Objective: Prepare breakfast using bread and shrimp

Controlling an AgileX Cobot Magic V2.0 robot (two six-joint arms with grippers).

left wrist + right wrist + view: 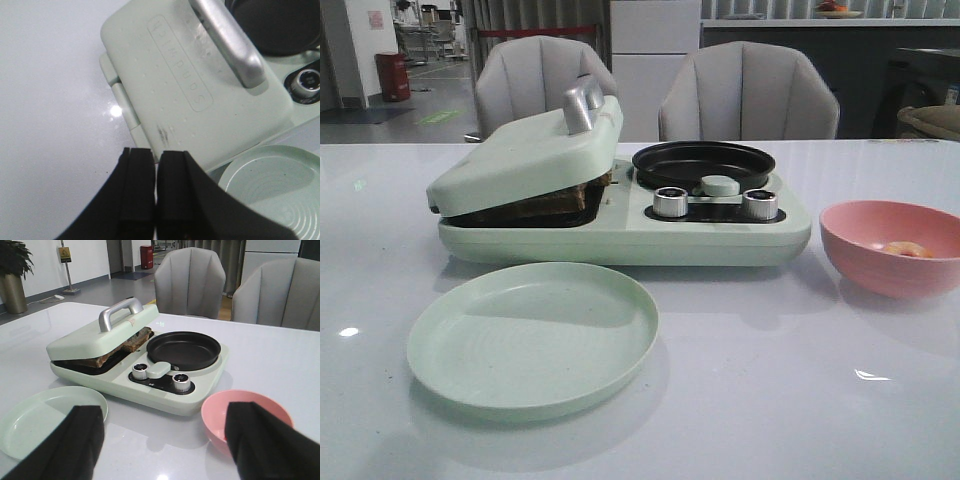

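Sitting inside the sandwich press, the bread (545, 200) shows to me as a dark-crusted stack wedged between the lower plate and the tilted lid (525, 150); the lid rests on it at a slant and is not fully closed. From the right wrist view I see the same toasted edge (131, 343) protruding beneath the lid beside the round black pan (183, 348). The shrimp (907, 249) lies in the pink bowl (880, 262), on the right side of the desk (770, 400), apart from the appliance.

The pale green breakfast maker (620, 240) carries a silver handle (582, 103) on its lid and two metal knobs (670, 202) on its front panel, below the pan. A pale green plate (532, 338) lies bare on the desk just in front of the appliance.

Left end effector (156, 200): I see its two black fingers (137, 195) pressed together with nothing between them, hovering above the lid's hinge-side corner and the desk. Right end effector (162, 440): its fingers (260, 440) are spread wide and hold nothing, with the plate and the pink bowl visible behind them. Two grey chairs (745, 90) stand behind the desk.
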